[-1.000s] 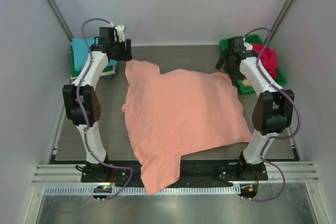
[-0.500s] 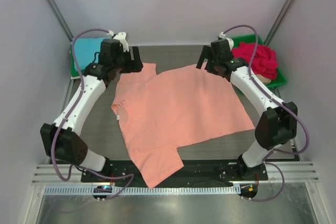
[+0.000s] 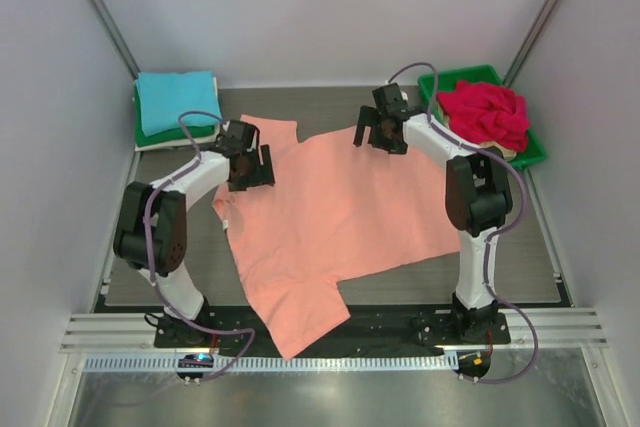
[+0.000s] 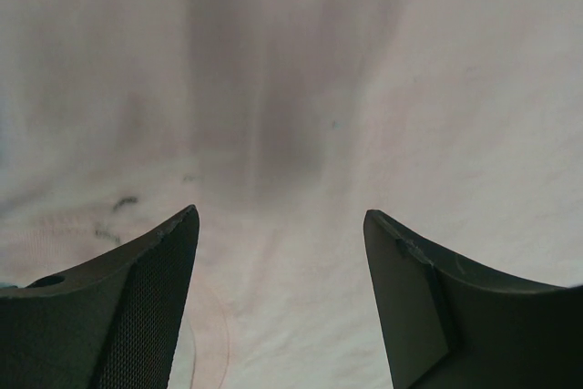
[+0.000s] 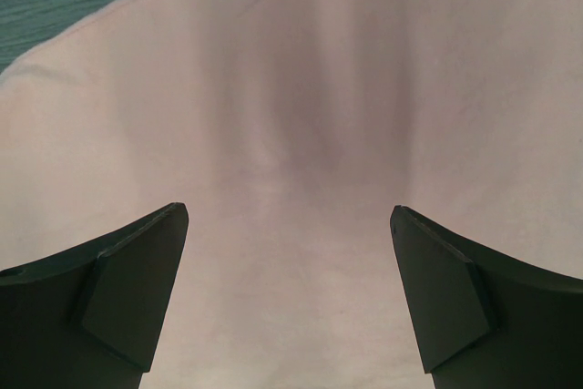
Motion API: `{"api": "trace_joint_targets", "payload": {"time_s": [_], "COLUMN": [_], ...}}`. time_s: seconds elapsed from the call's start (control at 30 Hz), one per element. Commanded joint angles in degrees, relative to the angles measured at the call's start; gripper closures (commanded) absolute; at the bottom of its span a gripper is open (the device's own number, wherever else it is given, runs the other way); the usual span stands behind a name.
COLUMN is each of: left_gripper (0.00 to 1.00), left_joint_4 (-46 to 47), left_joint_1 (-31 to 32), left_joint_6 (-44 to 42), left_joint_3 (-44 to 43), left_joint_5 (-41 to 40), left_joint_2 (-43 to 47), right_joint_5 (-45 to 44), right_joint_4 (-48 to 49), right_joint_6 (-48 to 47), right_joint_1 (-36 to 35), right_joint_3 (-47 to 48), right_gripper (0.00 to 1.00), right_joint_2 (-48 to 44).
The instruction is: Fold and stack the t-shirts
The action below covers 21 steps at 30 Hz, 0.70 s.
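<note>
A large salmon-orange t-shirt [image 3: 340,217] lies spread across the table, its lower end draped over the near edge. My left gripper [image 3: 252,169] hovers open over the shirt's upper left part. In the left wrist view the left gripper [image 4: 281,216] has only flat cloth [image 4: 301,88] below its spread fingers. My right gripper [image 3: 378,137] is open at the shirt's far edge. The right wrist view shows the right gripper [image 5: 287,211] wide apart above the cloth [image 5: 301,70], gripping nothing. A folded turquoise t-shirt [image 3: 178,100] tops a pile at back left. A crumpled red t-shirt [image 3: 485,112] fills the tray.
The green tray [image 3: 462,74] stands at the back right corner, just right of my right arm. Bare dark table [image 3: 510,247] shows to the right of the shirt and in a strip [image 3: 190,267] on its left. Grey walls close in on both sides.
Both grippers have come in from the far corners and down over the shirt, opening wider. The shirt's left edge has shifted a little to the left.
</note>
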<state>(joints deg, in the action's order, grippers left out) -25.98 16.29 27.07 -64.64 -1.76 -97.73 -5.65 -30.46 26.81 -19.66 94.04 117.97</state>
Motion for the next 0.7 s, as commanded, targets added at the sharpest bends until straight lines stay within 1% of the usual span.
{"api": "trace_joint_targets", "payload": {"time_s": [0.0,0.03,0.07,0.13,0.17,0.2,0.23,0.27,0.3,0.33,0.37,0.4,0.43,0.47,0.5,0.53,0.57,0.6,0.63,0.67], "left_gripper": [0.27,0.27,0.26,0.27,0.27,0.27,0.28,0.28,0.28,0.28,0.29,0.29,0.29,0.28,0.28,0.28,0.28,0.28,0.28,0.27], "left_joint_4": [-0.4,-3.3,-5.0,-9.0,-9.5,-10.1,-11.4,-12.4,-13.7,-17.3,-19.4,-21.3,-25.1,-27.1,-28.9,-30.7,-30.0,-28.3,-22.2,-18.7], "left_joint_1": [-2.1,-2.8,-2.9,-3.3,-3.5,-3.5,-3.7,-3.6,-3.7,-3.6,-3.7,-3.6,-3.8,-3.9,-4.0,-4.5,-5.0,-5.3,-5.8,-6.0], "left_joint_6": [-0.3,-0.8,-1.2,-2.6,-2.9,-3.1,-3.1,-3.2,-3.3,-3.7,-4.0,-4.3,-5.0,-5.3,-5.2,-4.8,-3.8,-2.9,-1.5,0.4], "left_joint_3": [-8.4,-10.6,-15.9,-20.9,-25.6,-27.6,-30.5,-33.4,-40.5,-44.4,-48.5,-58.1,-62.9,-69.0,-79.2,-84.8,-87.9,-89.3,-87.7,-85.8], "left_joint_5": [0.1,0.9,1.0,1.0,1.4,3.1,3.8,5.1,5.8,6.6,7.0,7.0,7.0,7.3,7.8,8.9,11.1,14.6,16.4,17.7], "left_joint_2": [-7.3,-9.3,-11.3,-17.5,-19.6,-21.3,-25.3,-27.5,-29.7,-35.1,-37.7,-40.8,-46.4,-49.8,-52.8,-55.5,-59.5,-60.1,-59.7,-58.7], "right_joint_5": [0.0,-0.2,-0.4,0.0,0.2,0.5,0.9,1.1,1.3,1.7,2.0,2.3,2.7,3.5,3.9,4.1,4.2,4.4,4.4,4.7], "right_joint_4": [0.2,-0.2,-0.3,-0.7,-0.7,-0.7,-0.7,-0.7,-0.7,-0.7,-0.7,-0.9,-0.9,-1.0,-1.0,-1.0,-1.1,-1.1,-1.1,-1.2], "right_joint_6": [-1.3,-1.3,-1.3,-1.1,-1.0,-0.9,-0.7,-0.6,-0.6,-0.6,-0.5,-0.4,-0.3,-0.1,0.3,0.4,0.5,0.5,0.6,0.6], "right_joint_1": [0.1,0.1,0.5,0.9,1.5,2.1,2.3,2.7,3.4,3.7,4.0,4.6,5.0,5.2,5.4,5.7,5.8,5.8,5.8,5.8], "right_joint_3": [5.5,6.1,6.9,7.8,8.5,8.9,9.2,10.0,10.5,10.9,11.8,12.3,12.8,13.7,14.1,14.6,15.6,16.2,16.9,18.3], "right_gripper": [0.01,0.00,0.00,0.00,0.00,0.00,0.00,0.00,0.00,0.00,0.00,0.00,0.00,0.00,0.00,0.00,0.00,0.00,0.00,0.00], "right_joint_2": [2.5,4.3,5.2,7.6,8.1,8.8,9.4,10.3,10.8,11.1,11.9,12.2,12.5,12.9,13.0,13.0,13.1,13.2,13.2,13.2]}}
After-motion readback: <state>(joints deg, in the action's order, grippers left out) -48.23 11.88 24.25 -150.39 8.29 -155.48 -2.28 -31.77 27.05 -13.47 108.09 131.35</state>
